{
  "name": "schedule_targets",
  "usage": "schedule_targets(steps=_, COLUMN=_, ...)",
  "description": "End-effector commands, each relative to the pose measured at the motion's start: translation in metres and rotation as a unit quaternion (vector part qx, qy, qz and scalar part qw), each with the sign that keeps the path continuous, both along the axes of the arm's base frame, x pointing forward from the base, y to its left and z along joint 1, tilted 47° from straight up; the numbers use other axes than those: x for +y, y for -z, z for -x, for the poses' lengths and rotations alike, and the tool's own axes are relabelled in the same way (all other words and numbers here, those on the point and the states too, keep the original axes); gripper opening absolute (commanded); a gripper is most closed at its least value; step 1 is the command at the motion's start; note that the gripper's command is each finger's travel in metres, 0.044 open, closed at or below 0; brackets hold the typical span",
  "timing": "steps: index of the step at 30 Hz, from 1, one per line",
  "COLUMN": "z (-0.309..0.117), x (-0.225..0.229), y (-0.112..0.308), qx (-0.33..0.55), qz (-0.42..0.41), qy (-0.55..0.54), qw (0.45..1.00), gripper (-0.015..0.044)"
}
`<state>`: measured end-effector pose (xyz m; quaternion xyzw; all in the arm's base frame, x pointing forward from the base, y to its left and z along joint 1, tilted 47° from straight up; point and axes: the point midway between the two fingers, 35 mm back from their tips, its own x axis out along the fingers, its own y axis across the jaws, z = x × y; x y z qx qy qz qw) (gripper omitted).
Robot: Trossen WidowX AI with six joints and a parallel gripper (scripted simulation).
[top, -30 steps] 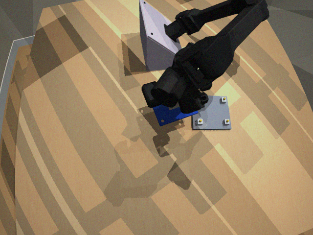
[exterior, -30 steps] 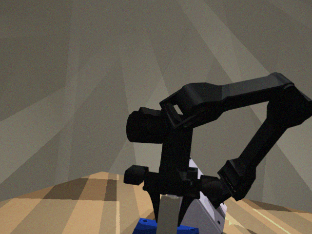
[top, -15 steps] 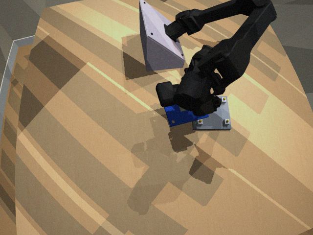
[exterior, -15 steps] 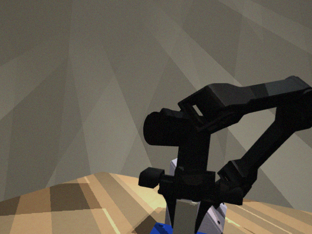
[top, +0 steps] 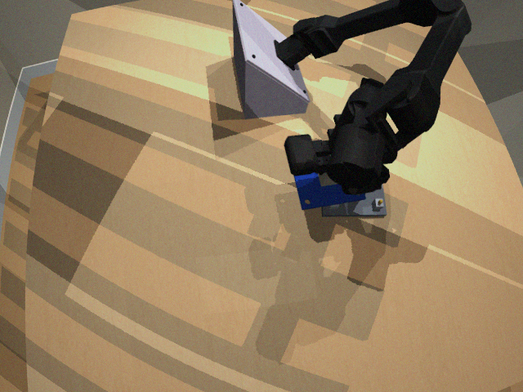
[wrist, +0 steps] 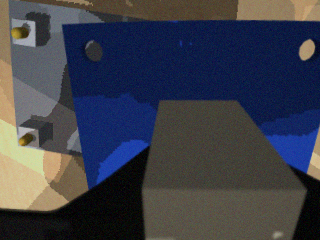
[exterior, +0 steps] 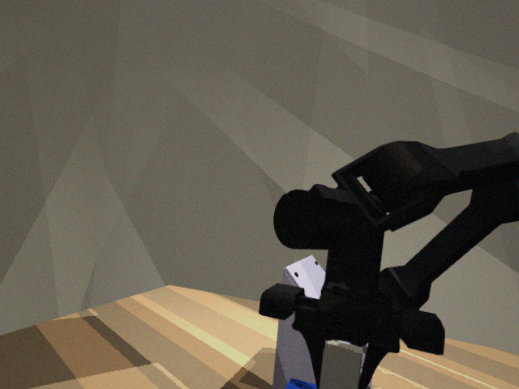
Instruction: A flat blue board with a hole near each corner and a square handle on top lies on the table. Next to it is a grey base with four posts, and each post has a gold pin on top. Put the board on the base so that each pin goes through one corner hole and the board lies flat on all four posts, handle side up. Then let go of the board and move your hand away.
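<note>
The blue board (top: 320, 197) (exterior: 300, 384) (wrist: 200, 65) is held above the table, handle side up. Its square grey handle (exterior: 341, 368) (wrist: 197, 145) stands between the two black fingers. My gripper (exterior: 344, 372) (wrist: 199, 154) is shut on that handle. The grey base (top: 352, 209) (wrist: 37, 95) lies partly under the board, which is offset to one side of it. In the wrist view two posts with gold pins show beyond the board's left edge, and grey shows through its left hole while table shows through its right hole. The other posts are hidden.
A pale lavender wedge-shaped block (top: 272, 95) (exterior: 291, 356) stands behind the gripper, with the arm's mount on its sloping face. The wooden table (top: 168, 236) is covered in light and dark stripes of shadow. A pale edge runs along its far left.
</note>
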<state>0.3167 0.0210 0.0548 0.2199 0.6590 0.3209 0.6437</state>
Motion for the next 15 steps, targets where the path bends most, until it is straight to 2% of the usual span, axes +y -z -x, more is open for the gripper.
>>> schedule_targets(steps=1, z=0.0, x=0.008, y=-0.008, qx=0.009, qz=-0.003, qy=0.01, qw=1.0, gripper=0.0)
schedule_targets(steps=15, z=0.003, x=0.034, y=-0.034, qx=0.04, qz=-0.004, qy=0.039, qw=0.998, gripper=0.0)
